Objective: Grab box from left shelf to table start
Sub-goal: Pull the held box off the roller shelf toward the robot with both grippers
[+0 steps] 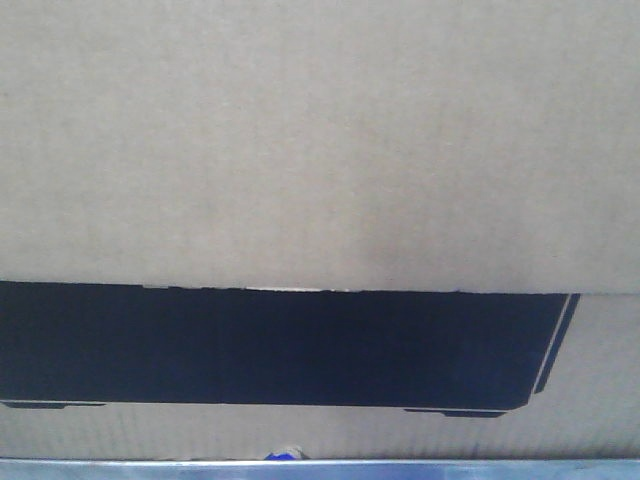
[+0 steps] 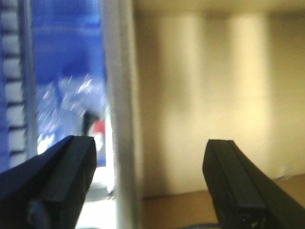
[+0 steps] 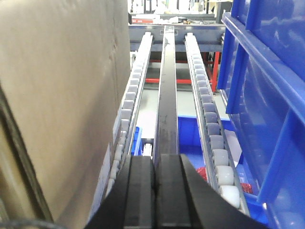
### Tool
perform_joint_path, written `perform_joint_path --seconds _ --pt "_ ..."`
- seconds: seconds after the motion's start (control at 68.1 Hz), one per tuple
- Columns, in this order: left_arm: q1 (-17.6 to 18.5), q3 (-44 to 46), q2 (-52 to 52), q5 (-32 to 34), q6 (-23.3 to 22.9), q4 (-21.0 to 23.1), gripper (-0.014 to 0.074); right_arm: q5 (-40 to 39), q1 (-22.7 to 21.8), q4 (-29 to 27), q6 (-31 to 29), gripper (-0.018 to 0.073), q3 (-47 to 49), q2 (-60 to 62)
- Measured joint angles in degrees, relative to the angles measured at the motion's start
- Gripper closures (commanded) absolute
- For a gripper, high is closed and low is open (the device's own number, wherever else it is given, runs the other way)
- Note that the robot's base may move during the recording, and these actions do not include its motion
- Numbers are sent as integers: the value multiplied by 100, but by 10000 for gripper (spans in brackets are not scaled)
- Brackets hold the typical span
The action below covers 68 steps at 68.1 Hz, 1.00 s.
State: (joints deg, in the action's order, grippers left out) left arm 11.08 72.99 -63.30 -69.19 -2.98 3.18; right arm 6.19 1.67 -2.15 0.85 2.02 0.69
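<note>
1. The box (image 1: 320, 140), tan cardboard, fills the front view. A wide black rectangle (image 1: 270, 345) with a thin pale edge line crosses its lower face.
2. A silver bar (image 1: 320, 468) runs along the near edge, just below the box.
3. In the right wrist view the box stands on the left of the shelf (image 3: 209, 138), its side just beside the left roller rail (image 3: 135, 90). A dark strip (image 3: 167, 105) runs to the far end between this rail and the right one.
4. Blue bins (image 3: 267, 95) stand to the right of the rails.
5. The right gripper (image 3: 155, 191) has its fingers pressed together, and nothing shows between them. It sits over the near end of the dark strip.
6. The left gripper (image 2: 150, 152) has its fingers spread wide, gripping nothing. Beyond them stand a blurred silver post (image 2: 119, 119) and the box face on the right.
7. Whether the left fingers touch the box cannot be told.
</note>
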Motion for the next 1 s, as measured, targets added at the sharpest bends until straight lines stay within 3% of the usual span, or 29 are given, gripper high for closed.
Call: perform_joint_path --seconds 0.059,0.161,0.205,0.44,0.616,0.836,0.998 --pt "0 0 -25 -32 0 -106 215 304 0 0 0 290 264 0" --pt "0 0 -25 -45 -8 -250 215 978 0 0 0 -19 801 0" --pt "0 0 -25 -45 -13 -284 215 1280 0 0 0 -83 1051 0" --pt "0 0 -25 -58 -22 -318 215 2592 0 4 -19 -43 2605 -233" --pt "0 0 -25 -58 -27 -318 215 3631 0 -318 -33 -43 3840 -1456" --pt "0 0 -25 -67 -27 -318 215 4527 0 -1295 -705 -43 5035 -3392" --pt "0 0 -25 -67 -27 -318 215 4900 0 -1396 -835 -43 5545 -4639"
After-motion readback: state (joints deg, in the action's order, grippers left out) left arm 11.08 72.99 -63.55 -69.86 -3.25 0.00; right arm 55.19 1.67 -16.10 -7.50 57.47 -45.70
